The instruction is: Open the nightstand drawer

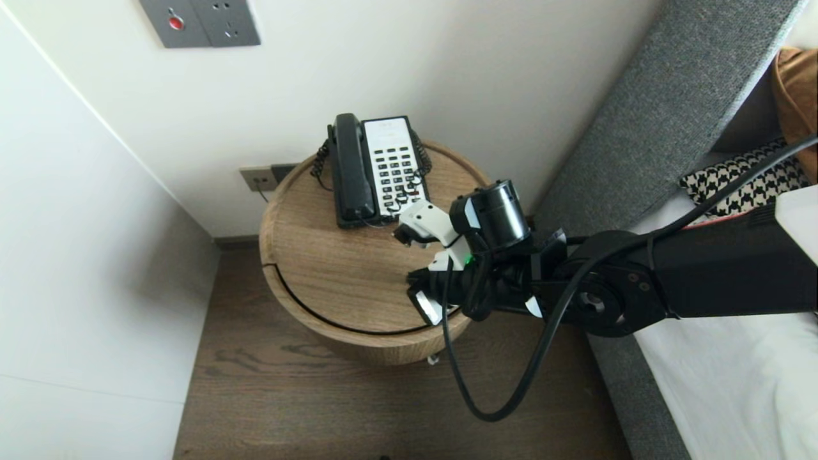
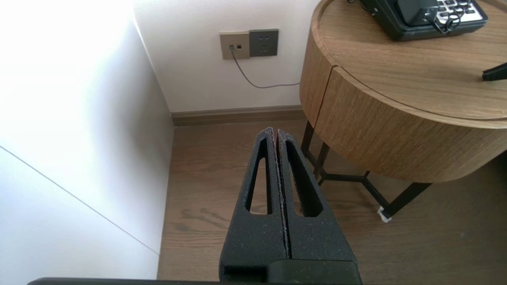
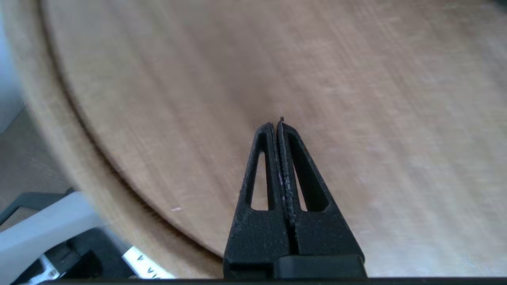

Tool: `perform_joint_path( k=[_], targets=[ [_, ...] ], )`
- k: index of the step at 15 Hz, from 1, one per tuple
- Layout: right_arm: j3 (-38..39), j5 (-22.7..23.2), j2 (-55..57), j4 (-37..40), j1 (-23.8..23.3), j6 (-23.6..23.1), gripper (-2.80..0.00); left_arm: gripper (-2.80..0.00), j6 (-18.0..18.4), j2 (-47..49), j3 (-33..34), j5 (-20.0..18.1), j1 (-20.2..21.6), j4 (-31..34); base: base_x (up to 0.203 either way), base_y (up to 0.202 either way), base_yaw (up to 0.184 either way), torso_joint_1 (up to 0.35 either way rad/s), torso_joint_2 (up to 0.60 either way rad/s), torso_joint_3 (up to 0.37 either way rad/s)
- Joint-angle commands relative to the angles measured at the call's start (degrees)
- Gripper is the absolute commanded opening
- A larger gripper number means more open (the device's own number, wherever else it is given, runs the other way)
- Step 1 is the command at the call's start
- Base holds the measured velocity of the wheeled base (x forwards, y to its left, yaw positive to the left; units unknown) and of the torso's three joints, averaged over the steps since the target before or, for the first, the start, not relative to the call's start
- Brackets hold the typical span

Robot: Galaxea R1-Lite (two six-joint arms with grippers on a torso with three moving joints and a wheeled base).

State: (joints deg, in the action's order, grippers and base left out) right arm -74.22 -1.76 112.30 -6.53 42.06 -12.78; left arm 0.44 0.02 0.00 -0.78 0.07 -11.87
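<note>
Left gripper [image 2: 275,130]: parked low beside the table and over the wood floor, jaws pressed together, empty.
Wall socket [image 2: 249,43]: behind the table, with a thin cable plugged in.
Bedside table [image 1: 332,281]: round and wooden, its near half bare.
Telephone [image 1: 383,169]: black, at the back of the tabletop by the wall.
Handset [image 1: 348,169]: lies in its cradle on the phone's left side, cord coiled.
Right gripper [image 3: 276,123]: reaches in from the bed side, low over the bare wood just in front of the phone. Its jaws are closed on nothing, and contact with the wood cannot be told.
Bed [image 1: 735,383]: right of the table, with a grey headboard.
Progress: seemingly early, with the phone untouched and nothing gripped or lifted yet.
</note>
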Motion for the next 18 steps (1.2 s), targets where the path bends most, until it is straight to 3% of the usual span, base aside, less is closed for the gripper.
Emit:
perform_joint_path(
  k=[1,18],
  targets=[
    [0.65,0.00,-0.29,-0.05,0.69,-0.05,-2.80,-2.80,0.03,-0.29,2.29,-0.01,0.01,-0.08,0.000,0.000,0.000,0.000,0.00,0.000],
    [15.34,-1.41,-10.69,-0.01,8.11,1.75,-2.80,-2.80,0.00,-0.29,2.29,0.07,0.01,-0.52,0.000,0.000,0.000,0.000,0.00,0.000]
  ],
)
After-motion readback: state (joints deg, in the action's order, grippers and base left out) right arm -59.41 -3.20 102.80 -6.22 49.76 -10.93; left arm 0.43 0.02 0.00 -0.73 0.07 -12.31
